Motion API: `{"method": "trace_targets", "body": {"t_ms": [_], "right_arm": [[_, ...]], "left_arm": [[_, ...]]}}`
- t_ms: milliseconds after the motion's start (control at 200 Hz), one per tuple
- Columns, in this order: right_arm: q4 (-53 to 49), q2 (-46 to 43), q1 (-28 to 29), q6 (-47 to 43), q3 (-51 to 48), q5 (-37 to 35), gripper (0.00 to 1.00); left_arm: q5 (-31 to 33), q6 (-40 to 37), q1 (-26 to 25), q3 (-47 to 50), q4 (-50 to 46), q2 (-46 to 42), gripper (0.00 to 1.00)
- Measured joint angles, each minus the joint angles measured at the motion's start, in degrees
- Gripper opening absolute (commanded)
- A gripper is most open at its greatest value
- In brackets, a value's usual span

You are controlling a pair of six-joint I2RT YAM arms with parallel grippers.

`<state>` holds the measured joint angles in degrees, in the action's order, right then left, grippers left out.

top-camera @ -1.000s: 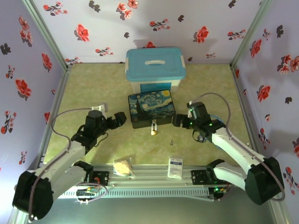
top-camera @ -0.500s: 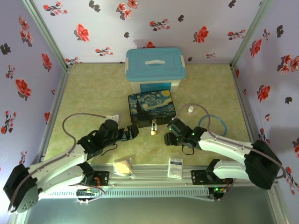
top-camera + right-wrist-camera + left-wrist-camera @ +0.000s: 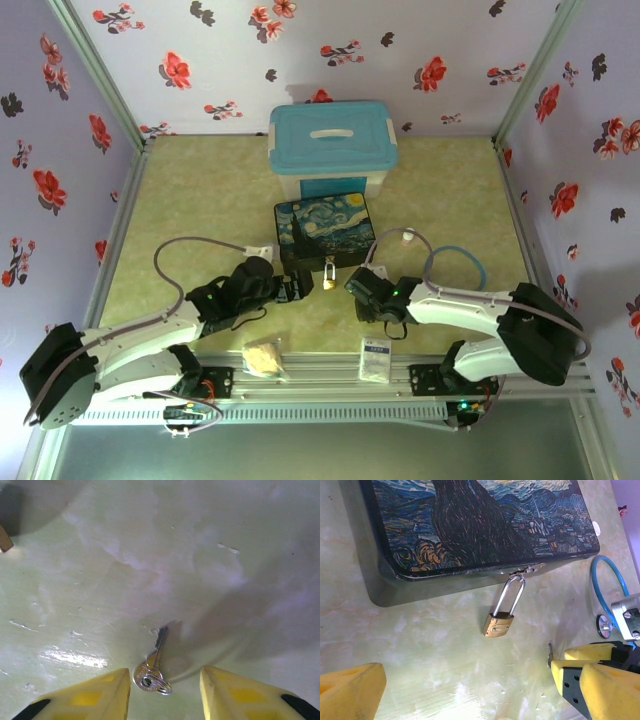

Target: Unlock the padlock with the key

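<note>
The brass padlock (image 3: 498,624) hangs by its silver shackle from the hasp of the painted dark-blue box (image 3: 470,525) and rests on the table (image 3: 328,279). The small key (image 3: 153,663), with a ring through its head, lies flat on the green table. My right gripper (image 3: 165,685) is open, one yellow finger on each side of the key and neither touching it. The key's tip (image 3: 550,653) pokes out beside those fingers in the left wrist view. My left gripper (image 3: 470,690) (image 3: 294,290) is open and holds nothing, well above the table just left of the padlock.
A teal-lidded bin (image 3: 332,142) stands behind the box. A blue ring (image 3: 455,268) and a small white bottle (image 3: 408,237) lie to the right. A white packet (image 3: 376,357) and a beige lump (image 3: 264,357) sit by the front rail.
Both arms have swung inward toward the padlock. The right gripper moved from beside the box down over the key. The left gripper moved right, close to the padlock.
</note>
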<state>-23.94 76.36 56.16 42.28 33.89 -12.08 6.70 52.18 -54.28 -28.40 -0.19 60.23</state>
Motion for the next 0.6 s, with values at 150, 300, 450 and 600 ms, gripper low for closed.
{"method": "trace_targets", "body": {"t_ms": [150, 300, 450, 600], "right_arm": [[2.5, 1.0, 0.1, 0.2, -0.6, 0.1, 0.32], [2.8, 1.7, 0.2, 0.5, -0.7, -0.4, 0.28], [2.5, 1.7, 0.2, 1.3, -0.7, -1.0, 0.22], [2.3, 1.1, 0.5, 1.7, -0.9, -1.6, 0.10]], "left_arm": [[0.2, 0.1, -0.2, 0.0, 0.8, 0.5, 1.00], [0.2, 0.4, -0.2, 0.0, 1.3, 0.6, 1.00], [0.2, 0.6, -0.2, 0.0, 1.9, 0.6, 1.00], [0.2, 0.9, -0.2, 0.0, 2.0, 0.6, 1.00]]}}
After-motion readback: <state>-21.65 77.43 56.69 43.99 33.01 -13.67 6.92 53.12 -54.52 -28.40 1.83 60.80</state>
